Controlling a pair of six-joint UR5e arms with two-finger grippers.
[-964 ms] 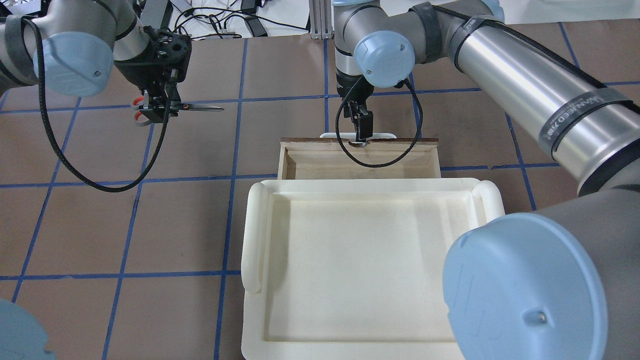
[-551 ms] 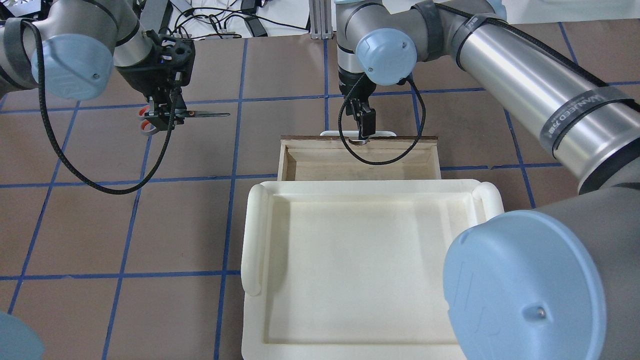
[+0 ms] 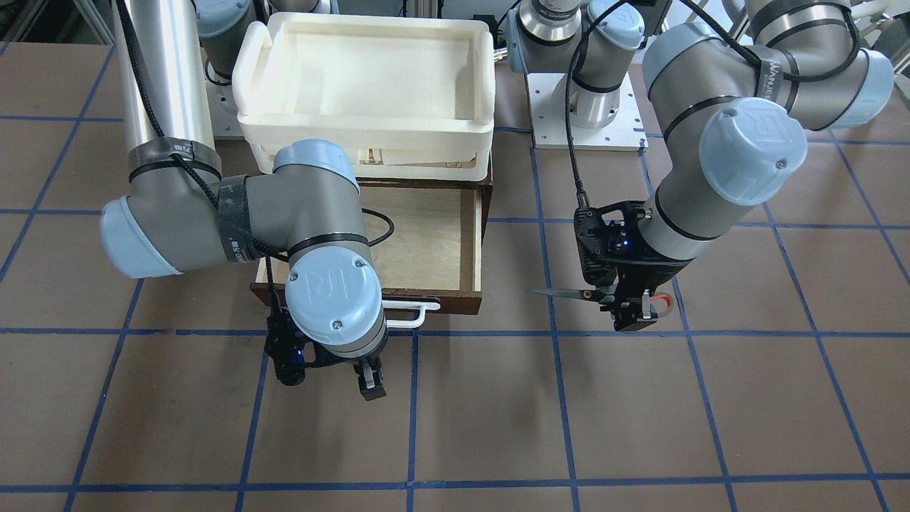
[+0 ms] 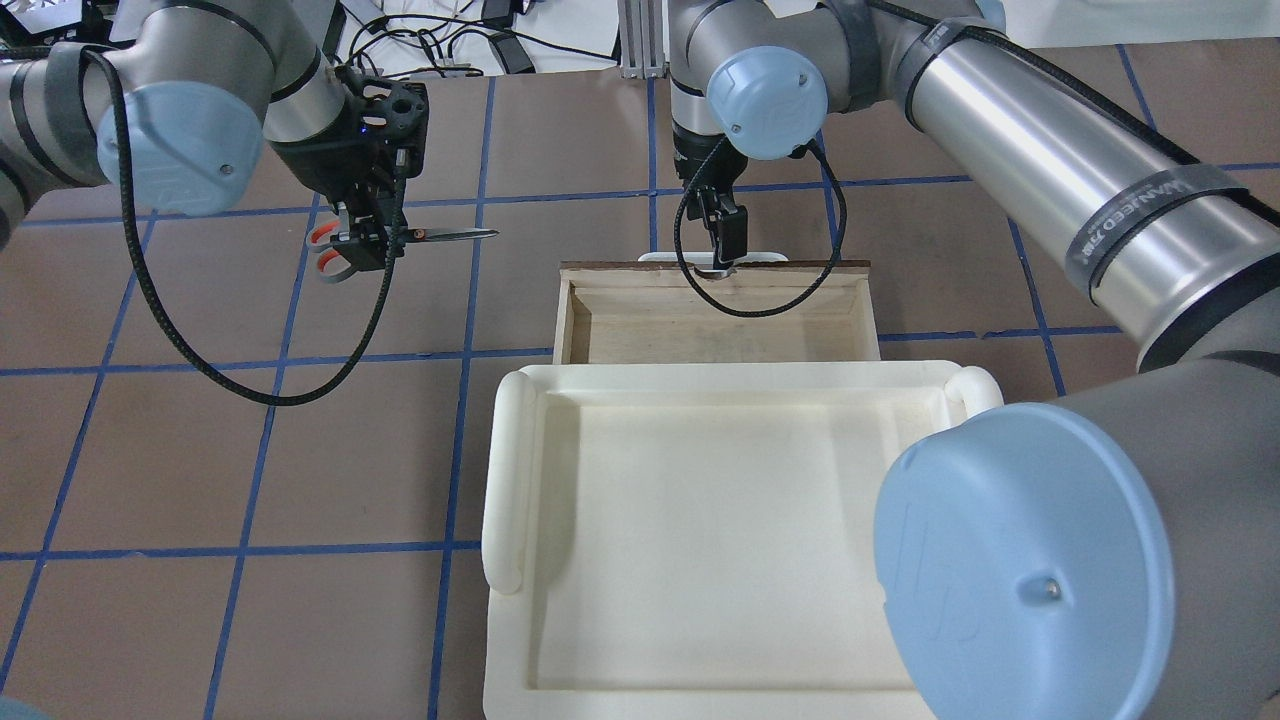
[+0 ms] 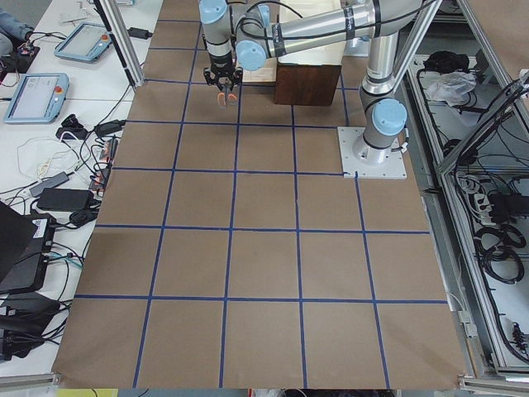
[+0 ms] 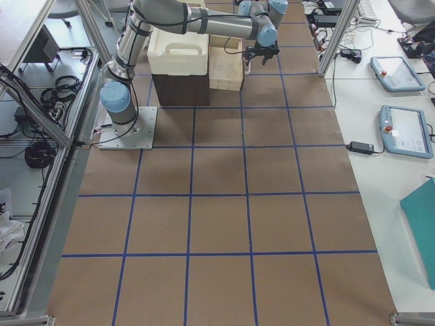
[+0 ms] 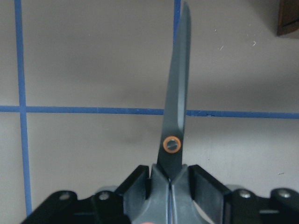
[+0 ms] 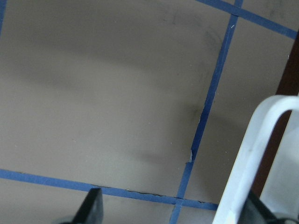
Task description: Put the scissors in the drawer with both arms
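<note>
My left gripper [image 4: 362, 243] is shut on the scissors [image 4: 440, 236] near their pivot and holds them above the table, left of the drawer. The blades point level toward the drawer, and the orange-lined loops stick out behind. The wrist view shows the fingers [image 7: 140, 182] clamped on the scissors [image 7: 177, 107]. The dark brown drawer [image 4: 570, 320] is pulled out, and its pale inside [image 3: 426, 242] holds nothing. My right gripper [image 4: 722, 250] is open at the drawer's white bar handle [image 8: 252, 154], which lies just inside one finger.
A cream-white plastic tray [image 4: 510, 470] sits on top of the dark cabinet [image 6: 180, 88] that holds the drawer. The brown table has a grid of blue tape lines [image 4: 470, 300]. Cables and tablets lie past the table's far edge [image 5: 50, 91].
My left gripper has carried the scissors to the right, toward the drawer. My right gripper has moved slightly away from me, and the drawer front has slid out a little further.
</note>
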